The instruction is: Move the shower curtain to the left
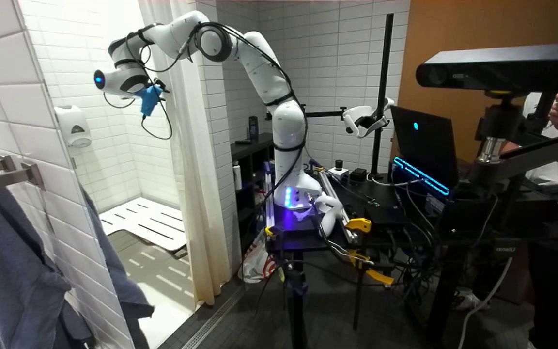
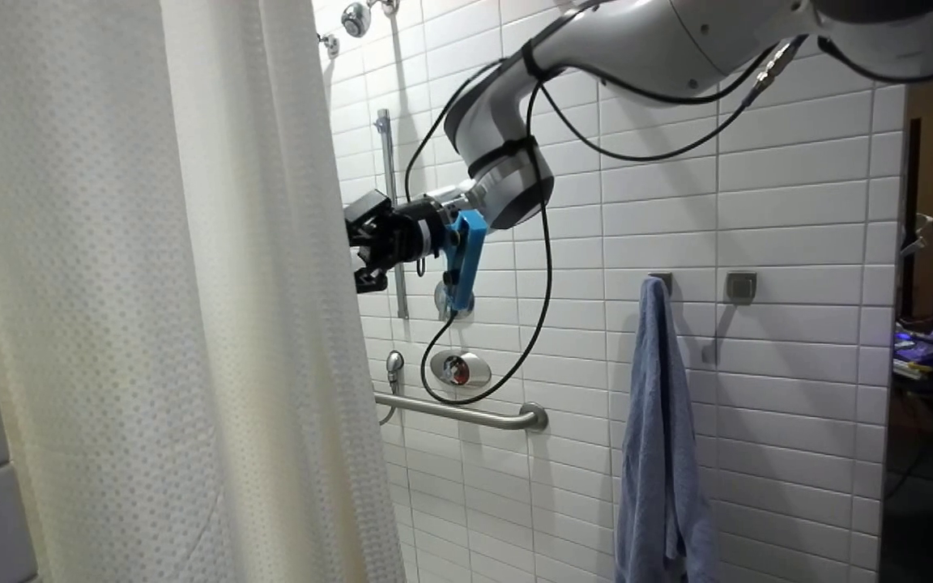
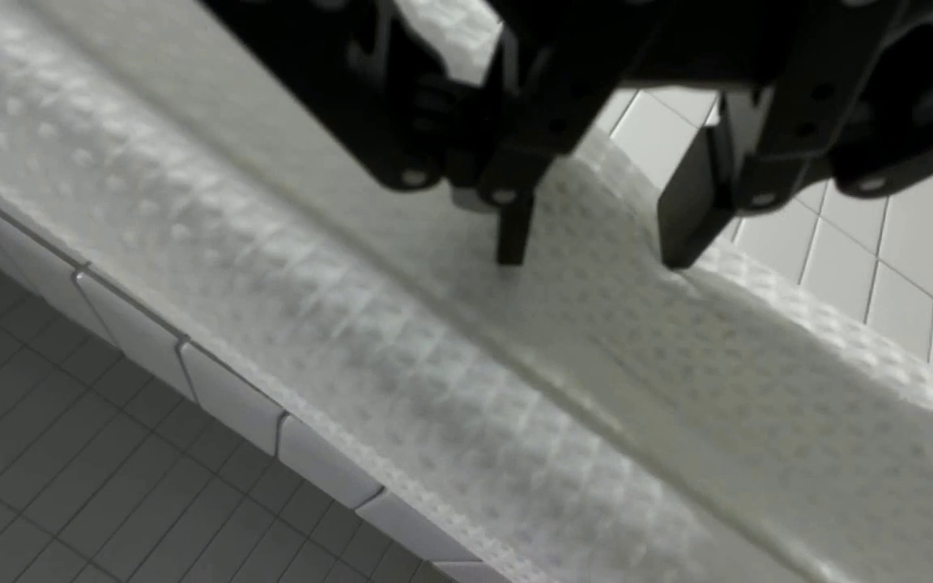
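The off-white shower curtain (image 1: 201,194) hangs in long vertical folds at the shower opening. It fills the near side of an exterior view (image 2: 256,324), where its edge covers the tips of my gripper (image 2: 359,249). In the wrist view the curtain's dimpled cloth (image 3: 402,340) runs diagonally across the picture. My gripper (image 3: 596,263) has its two fingers apart, with a fold of cloth lying between them. The right fingertip (image 3: 689,210) is at the cloth's edge, where small creases show. The left finger (image 3: 515,235) reaches in front of the cloth; no firm pinch is visible.
White tiled walls (image 2: 790,356) surround the shower. A grab bar (image 2: 466,414) and a hanging blue towel (image 2: 665,437) are on the wall behind the arm. A slatted white bench (image 1: 148,220) stands inside. A soap dispenser (image 1: 73,126) is near the wrist.
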You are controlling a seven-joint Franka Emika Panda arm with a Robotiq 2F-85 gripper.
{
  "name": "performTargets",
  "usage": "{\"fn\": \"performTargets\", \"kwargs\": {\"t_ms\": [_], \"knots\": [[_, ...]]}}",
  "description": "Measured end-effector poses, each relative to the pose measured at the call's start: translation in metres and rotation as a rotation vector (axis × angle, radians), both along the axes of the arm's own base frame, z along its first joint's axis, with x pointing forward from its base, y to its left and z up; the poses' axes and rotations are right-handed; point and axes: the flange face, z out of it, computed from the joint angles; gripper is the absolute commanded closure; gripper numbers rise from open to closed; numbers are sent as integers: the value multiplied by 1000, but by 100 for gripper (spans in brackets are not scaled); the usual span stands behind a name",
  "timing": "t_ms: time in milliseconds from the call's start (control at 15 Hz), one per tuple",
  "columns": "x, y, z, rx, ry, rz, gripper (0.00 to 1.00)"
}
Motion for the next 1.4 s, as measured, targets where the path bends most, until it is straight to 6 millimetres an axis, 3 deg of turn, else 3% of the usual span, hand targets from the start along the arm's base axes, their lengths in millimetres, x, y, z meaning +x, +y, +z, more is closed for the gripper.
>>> {"fn": "performTargets", "kwargs": {"t_ms": [67,200,400,600,1067,1400], "knots": [[1,-4,-1,-9,0,0,40],[3,-15,-2,-44,-9,1,36],[3,-34,7,-92,-32,14,16],[-2,-52,29,-107,-58,30,0],[-14,-90,80,-111,-121,30,0],[-23,-88,89,-88,-216,29,0]]}}
